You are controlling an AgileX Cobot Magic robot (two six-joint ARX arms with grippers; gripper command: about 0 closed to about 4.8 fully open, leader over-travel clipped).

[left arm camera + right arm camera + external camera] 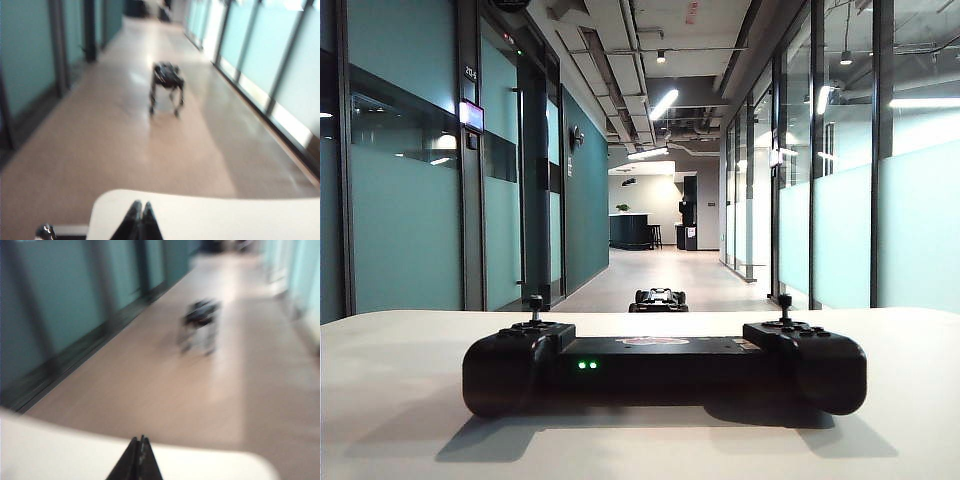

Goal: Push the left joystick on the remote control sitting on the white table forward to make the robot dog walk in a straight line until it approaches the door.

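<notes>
The black remote control [665, 372] lies on the white table [400, 400], two green lights glowing on its left half. Its left joystick [535, 303] stands upright and untouched. Beyond the table's far edge the robot dog [659, 298] stands in the corridor, and both wrist views show it too [166, 82] [200, 325]. My left gripper [139, 205] is shut and empty over the white table [225, 215]. My right gripper [141, 440] is also shut and empty above the table [200, 465]. Neither gripper shows in the exterior view. I cannot tell which door the task means.
The right joystick [785, 302] stands on the half without lights. Dark-framed teal glass walls [410, 180] and frosted glass walls [910, 220] line the long corridor. A small dark thing [45, 231] shows at the picture's edge in the left wrist view.
</notes>
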